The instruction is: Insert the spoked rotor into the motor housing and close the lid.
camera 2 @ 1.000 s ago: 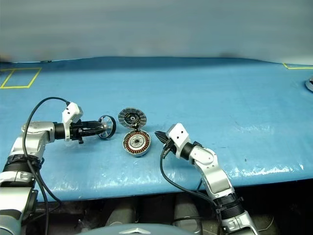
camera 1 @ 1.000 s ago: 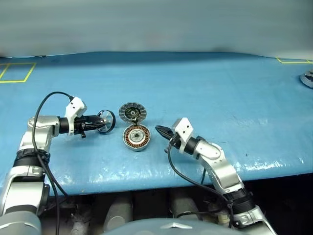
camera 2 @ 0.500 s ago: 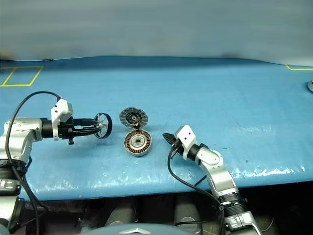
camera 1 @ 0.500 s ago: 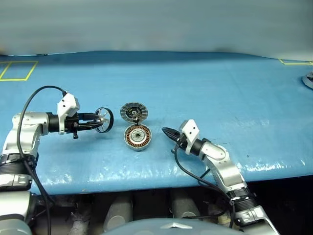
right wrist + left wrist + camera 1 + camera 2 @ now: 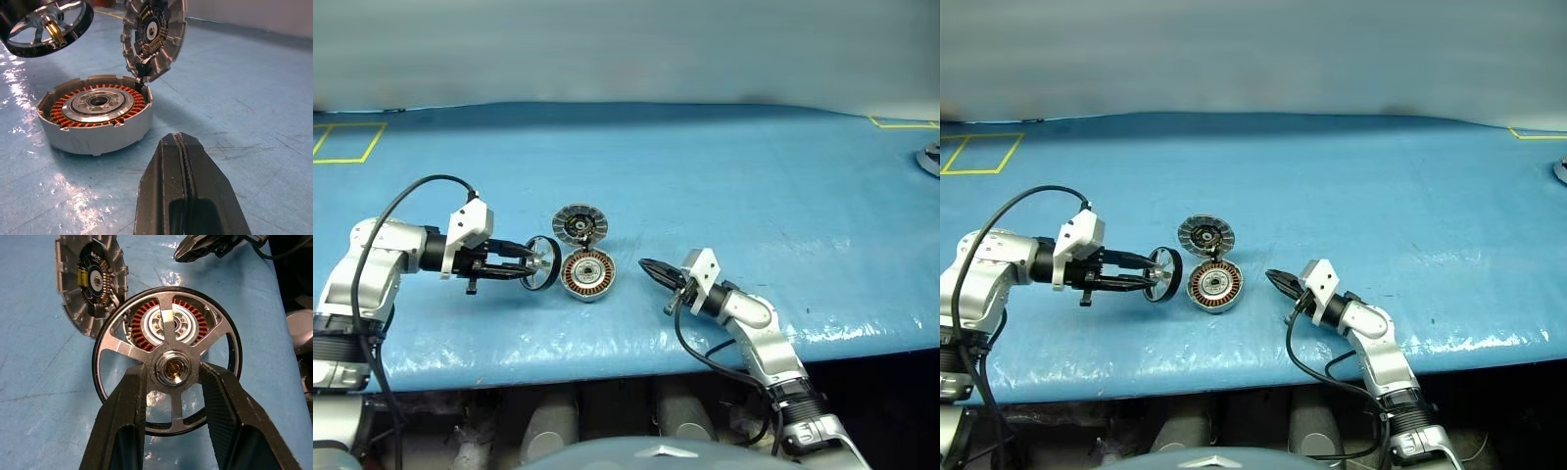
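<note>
My left gripper [image 5: 530, 264] is shut on the hub of the spoked rotor [image 5: 542, 263], a small silver wheel with a dark rim, held on edge just left of the motor housing [image 5: 586, 275]. In the left wrist view the fingers [image 5: 126, 411] clamp the rotor [image 5: 172, 370], and the housing's copper windings [image 5: 188, 309] show through its spokes. The housing sits on the blue table with its ribbed grey lid [image 5: 580, 224] standing open at its far side. My right gripper [image 5: 651, 269] is shut and empty, lying low to the right of the housing [image 5: 95, 115] and pointing at it.
The blue table surface [image 5: 754, 186] stretches wide around the parts. Yellow tape marks a square [image 5: 347, 142] at the far left. A grey object [image 5: 930, 157] lies at the far right edge. The table's front edge runs close below both arms.
My left gripper has carried the rotor to the right and nearer, from beside the lid to right beside the housing. The right gripper has edged slightly to the right and stays shut.
</note>
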`<state>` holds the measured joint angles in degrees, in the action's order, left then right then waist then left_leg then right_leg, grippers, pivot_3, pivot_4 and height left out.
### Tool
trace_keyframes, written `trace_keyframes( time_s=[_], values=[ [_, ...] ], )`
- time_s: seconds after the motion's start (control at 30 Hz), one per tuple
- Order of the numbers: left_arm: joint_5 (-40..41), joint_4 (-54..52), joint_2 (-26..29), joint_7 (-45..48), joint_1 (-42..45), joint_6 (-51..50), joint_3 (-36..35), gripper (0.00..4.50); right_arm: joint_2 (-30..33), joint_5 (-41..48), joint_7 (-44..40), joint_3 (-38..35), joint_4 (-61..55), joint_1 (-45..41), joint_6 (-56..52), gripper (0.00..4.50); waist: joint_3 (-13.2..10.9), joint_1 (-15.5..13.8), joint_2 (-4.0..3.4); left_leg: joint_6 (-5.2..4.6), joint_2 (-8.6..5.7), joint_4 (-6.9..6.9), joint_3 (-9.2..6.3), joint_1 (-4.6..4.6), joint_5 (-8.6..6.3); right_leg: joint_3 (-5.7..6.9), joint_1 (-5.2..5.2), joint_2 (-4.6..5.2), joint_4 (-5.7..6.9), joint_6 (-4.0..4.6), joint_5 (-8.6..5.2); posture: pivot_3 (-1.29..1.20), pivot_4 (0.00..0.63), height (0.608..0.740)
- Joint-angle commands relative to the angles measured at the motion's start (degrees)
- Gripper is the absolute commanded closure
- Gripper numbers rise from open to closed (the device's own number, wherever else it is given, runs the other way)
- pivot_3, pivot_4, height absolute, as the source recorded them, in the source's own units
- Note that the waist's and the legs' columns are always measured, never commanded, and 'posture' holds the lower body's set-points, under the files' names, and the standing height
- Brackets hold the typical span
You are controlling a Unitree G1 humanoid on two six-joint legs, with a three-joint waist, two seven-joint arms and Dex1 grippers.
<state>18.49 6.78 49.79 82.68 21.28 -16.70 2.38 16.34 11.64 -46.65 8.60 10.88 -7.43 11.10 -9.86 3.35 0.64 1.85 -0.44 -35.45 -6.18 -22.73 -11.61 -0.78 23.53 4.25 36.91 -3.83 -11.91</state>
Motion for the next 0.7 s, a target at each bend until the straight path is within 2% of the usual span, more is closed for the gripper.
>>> trace_keyframes(
  time_s=[0.03,0.7],
  values=[
    [-0.43,-0.25,-0.88,1.05,3.37,1.00,1.73,3.09,0.03,0.97,-2.08,-0.38,0.36,-0.03,3.92,4.50,-0.01,-0.05,0.01,0.00,0.00,0.00,0.00,0.00,0.00,0.00,0.00,0.00,0.00,0.00,0.00,0.00,0.150,0.740],
    [-6.90,9.86,-6.59,7.71,19.65,6.62,11.90,3.09,0.63,-2.54,0.14,-0.07,0.04,2.23,5.61,4.50,-0.02,-0.30,0.03,0.00,0.00,-0.08,0.00,0.00,0.00,-0.04,-0.04,-0.05,0.03,-0.02,0.01,0.00,0.150,0.740]
  ],
)
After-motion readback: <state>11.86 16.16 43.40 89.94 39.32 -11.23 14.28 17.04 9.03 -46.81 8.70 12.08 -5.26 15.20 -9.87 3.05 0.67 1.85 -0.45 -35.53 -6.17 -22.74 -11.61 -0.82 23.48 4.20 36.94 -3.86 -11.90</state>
